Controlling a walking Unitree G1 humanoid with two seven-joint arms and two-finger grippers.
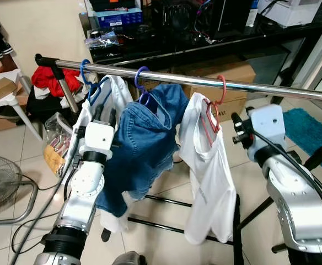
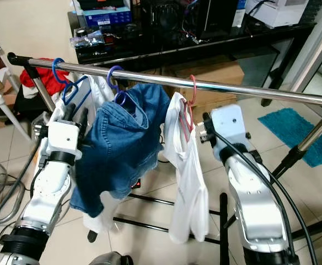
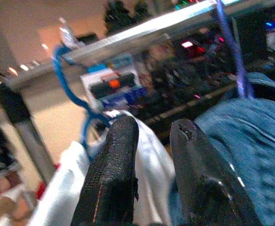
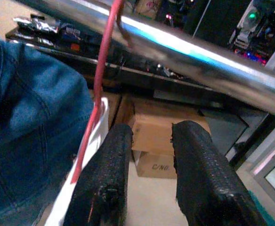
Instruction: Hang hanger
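Note:
A chrome rail (image 1: 260,88) runs across in front of me and carries three hangers. A blue hanger (image 1: 87,76) holds a white garment, a purple hanger (image 1: 141,83) holds a denim shirt (image 1: 144,143), and a red hanger (image 1: 217,99) holds a white T-shirt (image 1: 208,171). My left gripper (image 3: 154,129) points up between the white garment and the denim, open, with nothing between its fingers. My right gripper (image 4: 151,129) sits just right of the red hanger (image 4: 100,80) below the rail, open and empty.
Behind the rail are a cardboard box (image 1: 235,74) and a black desk (image 1: 205,33) with electronics. A fan (image 1: 1,187) and cables lie on the floor at left, red clothes (image 1: 48,80) by a white table. A teal mat (image 1: 310,127) lies right. Rack base bars (image 1: 166,201) cross below.

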